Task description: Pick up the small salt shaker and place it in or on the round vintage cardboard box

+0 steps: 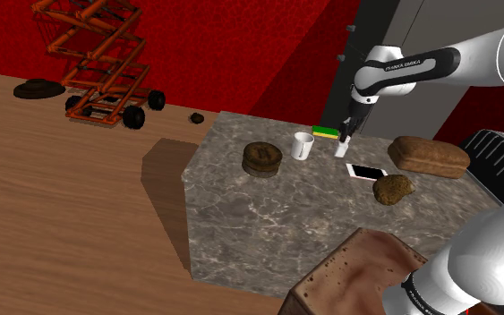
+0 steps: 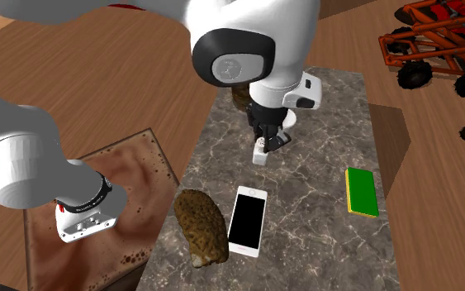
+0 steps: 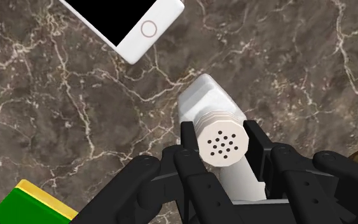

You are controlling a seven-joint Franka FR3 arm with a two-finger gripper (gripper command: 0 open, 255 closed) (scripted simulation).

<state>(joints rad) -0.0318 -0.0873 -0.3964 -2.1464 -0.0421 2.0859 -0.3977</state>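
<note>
My gripper (image 1: pixel 344 134) is shut on the small white salt shaker (image 1: pixel 341 148) near the back of the marble counter (image 1: pixel 268 224). In the wrist view the shaker (image 3: pixel 212 108) sits between my fingers (image 3: pixel 189 143), its perforated cap facing the camera. I cannot tell whether its base touches the counter. The round brown box (image 1: pixel 262 157) stands toward the shoulder view's left of the shaker, beyond a white cup (image 1: pixel 303 145). In the second exterior view the gripper (image 2: pixel 265 136) clasps the shaker (image 2: pixel 261 152), and the arm partly hides the box (image 2: pixel 239 97).
A white phone (image 1: pixel 366 172) lies beside the shaker, with a brown lump (image 1: pixel 392 188) and a bread loaf (image 1: pixel 429 156) further right. A green and yellow sponge (image 1: pixel 325 132) lies behind the gripper. An orange lift (image 1: pixel 102 54) stands on the wooden floor.
</note>
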